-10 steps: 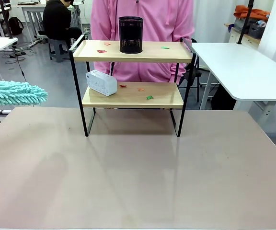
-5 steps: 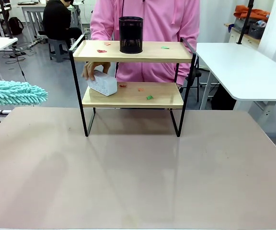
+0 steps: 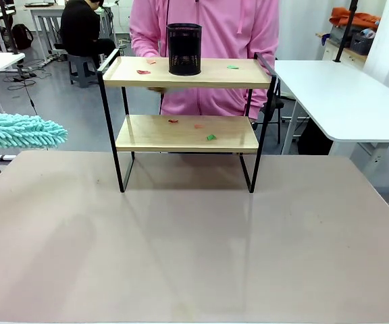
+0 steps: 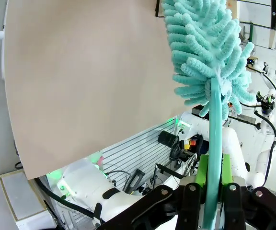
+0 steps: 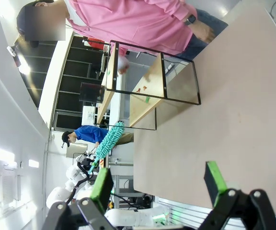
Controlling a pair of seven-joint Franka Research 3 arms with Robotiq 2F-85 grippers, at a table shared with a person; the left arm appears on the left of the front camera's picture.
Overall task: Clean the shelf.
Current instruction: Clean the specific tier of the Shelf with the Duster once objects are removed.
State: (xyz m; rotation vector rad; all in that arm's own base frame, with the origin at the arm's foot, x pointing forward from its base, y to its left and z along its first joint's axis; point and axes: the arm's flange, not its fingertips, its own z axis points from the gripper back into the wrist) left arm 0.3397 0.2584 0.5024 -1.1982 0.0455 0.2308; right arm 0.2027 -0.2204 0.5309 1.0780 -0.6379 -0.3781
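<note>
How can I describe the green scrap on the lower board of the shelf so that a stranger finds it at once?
Find the shelf on the table, before the person in pink. On its lower board lie three small scraps. The green scrap lies nearest the front edge; the red scrap and the orange scrap lie farther back.

Black left claw (image 4: pixel 214 168), green pads (image 4: pixel 202 168), round screws (image 4: pixel 190 188)

The left gripper (image 4: pixel 213 173) clamps its green pads (image 4: pixel 202 168) on the teal handle (image 4: pixel 214 129) of a chenille duster (image 4: pixel 207 43), whose fluffy head reaches toward 12 o'clock; the tan table (image 4: pixel 80 72) spreads from 9 to 11 o'clock
</note>
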